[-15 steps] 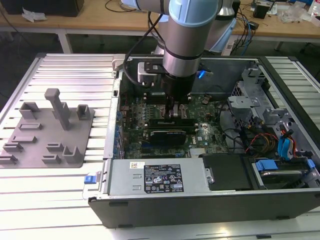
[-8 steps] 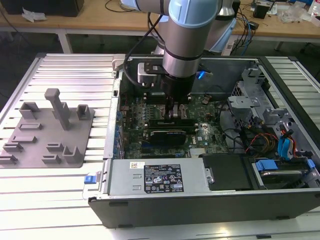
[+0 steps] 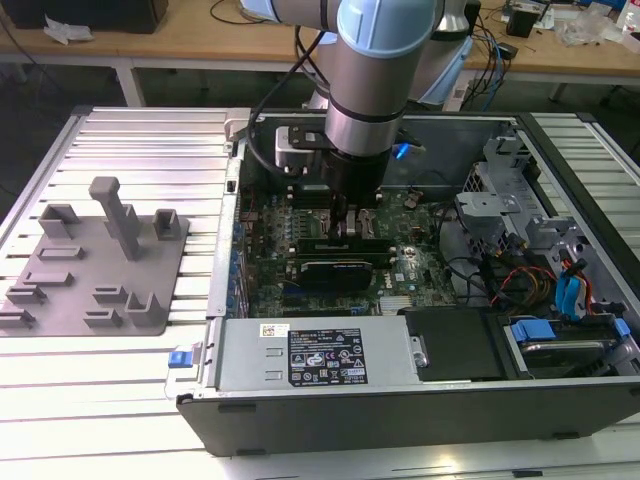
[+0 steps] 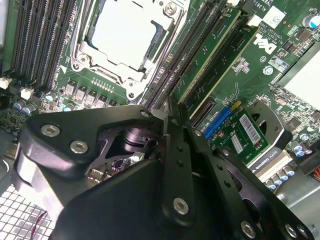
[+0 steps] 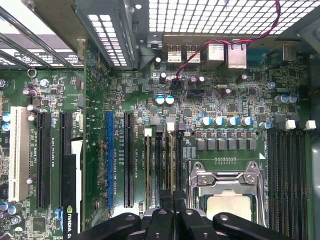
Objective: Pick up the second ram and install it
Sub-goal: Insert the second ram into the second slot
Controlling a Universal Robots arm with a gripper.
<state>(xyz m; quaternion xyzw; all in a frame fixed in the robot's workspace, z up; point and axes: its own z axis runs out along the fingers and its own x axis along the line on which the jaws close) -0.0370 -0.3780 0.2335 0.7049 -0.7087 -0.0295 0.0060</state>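
In the open computer case (image 3: 400, 405), over the motherboard (image 5: 235, 95), the gripper (image 4: 168, 118) is drawn narrow on the second ram (image 4: 210, 55), which stands upright on that board. Pressed off-square, it could bind or flex; its white end latch (image 5: 170, 125) might then not catch.

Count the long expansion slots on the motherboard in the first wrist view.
5: a white slot, two black slots beside it, a blue slot, and a last black slot beside that. More may be hidden.
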